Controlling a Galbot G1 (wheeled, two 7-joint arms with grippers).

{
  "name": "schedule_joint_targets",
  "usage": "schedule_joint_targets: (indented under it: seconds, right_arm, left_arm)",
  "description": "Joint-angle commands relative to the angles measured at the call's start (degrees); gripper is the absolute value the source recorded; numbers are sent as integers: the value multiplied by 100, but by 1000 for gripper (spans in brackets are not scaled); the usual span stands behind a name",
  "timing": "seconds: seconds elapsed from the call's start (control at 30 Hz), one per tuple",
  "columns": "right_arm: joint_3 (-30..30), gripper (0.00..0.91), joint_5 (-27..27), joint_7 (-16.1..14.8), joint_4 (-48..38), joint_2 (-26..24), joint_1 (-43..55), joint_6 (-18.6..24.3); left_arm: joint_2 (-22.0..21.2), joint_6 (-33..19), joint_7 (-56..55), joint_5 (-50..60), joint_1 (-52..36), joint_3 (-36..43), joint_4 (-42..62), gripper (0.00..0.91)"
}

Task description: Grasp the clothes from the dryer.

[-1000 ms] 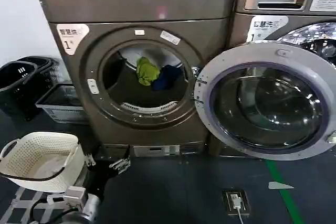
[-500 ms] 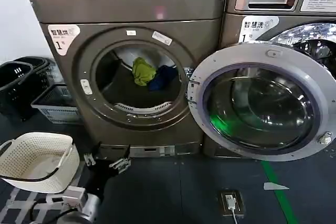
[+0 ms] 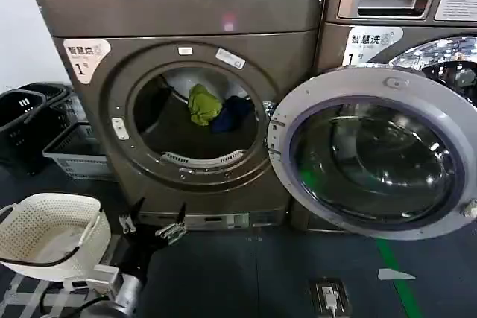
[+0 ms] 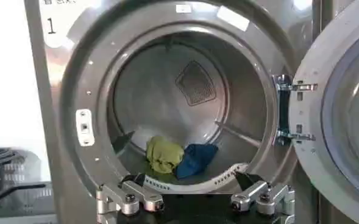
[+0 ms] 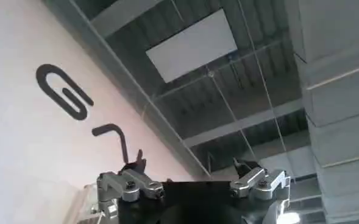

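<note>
The bronze-brown dryer point(image 3: 186, 5) marked "1" stands ahead, its round glass door point(image 3: 373, 154) swung wide to the right. Inside the drum lie the clothes: a lime-green bundle point(image 3: 203, 104) touching a navy bundle point(image 3: 232, 112) on its right. My left gripper point(image 3: 154, 217) hangs low in front of the machine's base, below the porthole, open and empty. The left wrist view looks into the dryer point(image 4: 75, 73) at the green garment point(image 4: 163, 153) and the navy one point(image 4: 195, 158), well beyond the left gripper point(image 4: 188, 178). My right gripper point(image 5: 191, 163) is open, empty, and aimed at a wall and ceiling.
A white perforated basket point(image 3: 45, 229) sits on the floor at the left. Black baskets point(image 3: 22, 117) and a grey crate point(image 3: 71, 150) stand by the wall. The LG machine point(image 3: 402, 5) is behind the open door. A floor socket point(image 3: 328, 296) and green tape point(image 3: 395, 273) mark the dark floor.
In the head view the dryer, door and baskets have drifted slightly left and look a little nearer. The left gripper stays open at the bottom of the view. The clothes have not moved.
</note>
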Motion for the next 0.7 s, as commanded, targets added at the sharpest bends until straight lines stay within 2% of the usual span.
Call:
schedule_joint_targets:
  seconds: [0.03,0.17,0.27,0.7]
  right_arm:
    - [23,907,69,35,2,6,-5,-100]
    - [57,907,83,34,27,-15,-1,-158]
    - [107,907,427,113,72,-43,5,-224]
    - [90,907,423,88,65,-41,12,-216]
  left_arm:
    - [3,-1,4,-6,-1,-7,8,907]
    - [1,0,7,-9,-4,-7,0,907]
    - [-8,0,5,-10,-13,-5,-1,907]
    - [-10,0,10,-21,-10,-2,-21,907]
